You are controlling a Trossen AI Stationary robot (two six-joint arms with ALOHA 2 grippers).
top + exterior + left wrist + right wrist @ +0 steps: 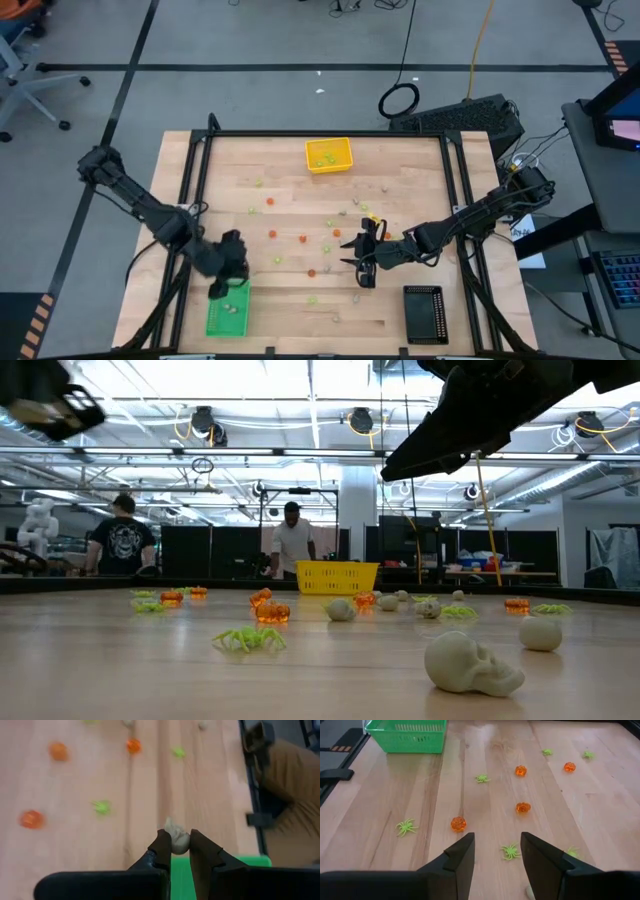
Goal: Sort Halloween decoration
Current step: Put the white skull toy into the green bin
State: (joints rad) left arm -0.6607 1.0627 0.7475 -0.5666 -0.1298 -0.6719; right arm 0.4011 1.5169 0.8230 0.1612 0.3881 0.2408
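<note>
Left gripper [176, 851]: over the green tray [228, 312] at the table's near left, fingers pinched on a pale beige skull [176, 840]
Right gripper [496, 854]: near centre-right, fingers parted, holding nothing, a green spider [510, 851] on the wood between them
Black tray [424, 314]: near right
Halloween decoration [301, 239]: orange, green and pale pieces scattered mid-table
Yellow tray [329, 155]: far edge
People [292, 540]: two beyond the table
</note>
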